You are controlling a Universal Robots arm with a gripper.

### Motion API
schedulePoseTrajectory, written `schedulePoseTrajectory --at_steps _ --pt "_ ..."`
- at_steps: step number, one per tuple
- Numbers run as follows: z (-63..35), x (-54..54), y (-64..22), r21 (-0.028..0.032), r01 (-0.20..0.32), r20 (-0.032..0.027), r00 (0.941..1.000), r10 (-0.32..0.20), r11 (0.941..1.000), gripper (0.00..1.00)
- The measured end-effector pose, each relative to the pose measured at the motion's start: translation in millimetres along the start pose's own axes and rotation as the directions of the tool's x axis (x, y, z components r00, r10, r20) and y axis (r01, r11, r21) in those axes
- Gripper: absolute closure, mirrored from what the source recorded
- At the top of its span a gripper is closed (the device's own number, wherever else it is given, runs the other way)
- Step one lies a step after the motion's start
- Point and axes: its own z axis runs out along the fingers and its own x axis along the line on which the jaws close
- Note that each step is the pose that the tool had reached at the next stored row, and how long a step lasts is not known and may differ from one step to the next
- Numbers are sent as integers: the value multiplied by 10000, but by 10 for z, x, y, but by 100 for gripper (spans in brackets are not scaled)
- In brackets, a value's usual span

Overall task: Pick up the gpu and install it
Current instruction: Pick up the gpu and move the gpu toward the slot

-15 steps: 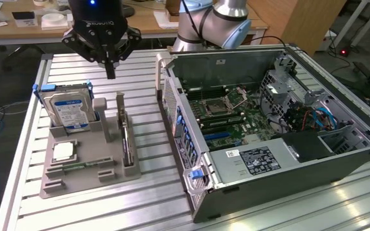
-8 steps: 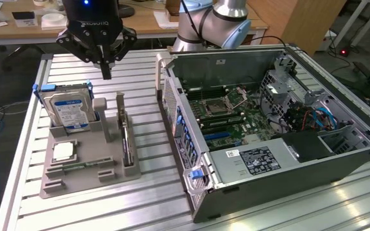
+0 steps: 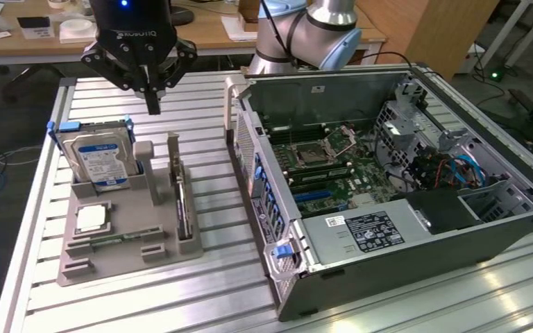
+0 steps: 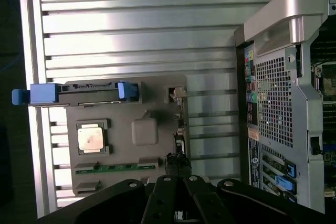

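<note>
**Gripper [image 3: 153,107] fingers pressed together above the parts holder [image 3: 123,263]**

We see the gpu [image 3: 182,205] on edge, a thin dark card between two posts of that holder. Alongside sit an upright hard drive [image 3: 100,156], a flat CPU [image 3: 91,218] and a memory stick [image 3: 109,241]. An open computer case [image 3: 415,275] stands beside.

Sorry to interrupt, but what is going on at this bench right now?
The arm's gripper, shut and empty, hangs above the grey parts holder. The gpu stands on edge in its slot there, not yet picked up. The open computer case lies beside the holder.
</note>
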Motion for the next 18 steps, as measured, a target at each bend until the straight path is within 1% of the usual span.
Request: schedulePoseTrajectory --at_steps 3,4,5,8,9,10,11,12,13,14,15,16,18 --pt "0 0 0 0 0 1 10000 0 10000 89" --pt "1 0 0 -1 0 1 10000 0 10000 83" --pt "0 0 0 -1 0 1 10000 0 10000 83" --pt "0 0 0 -1 0 1 10000 0 10000 65" --pt "0 0 0 0 0 0 10000 0 10000 65" --pt "0 0 0 -1 0 1 10000 0 10000 59" --pt "0 0 0 0 0 1 10000 0 10000 59" --pt "0 0 0 0 0 1 10000 0 10000 53" --pt "0 0 0 -1 0 1 10000 0 10000 53" --pt "0 1 -1 0 1 0 10000 -1 10000 47" --pt "0 2 -3 0 22 0 10000 -22 10000 47" --pt "0 1 -6 -3 78 -1 10000 -78 10000 41" --pt "1 1 -6 -8 363 -15 9993 -363 9993 41"
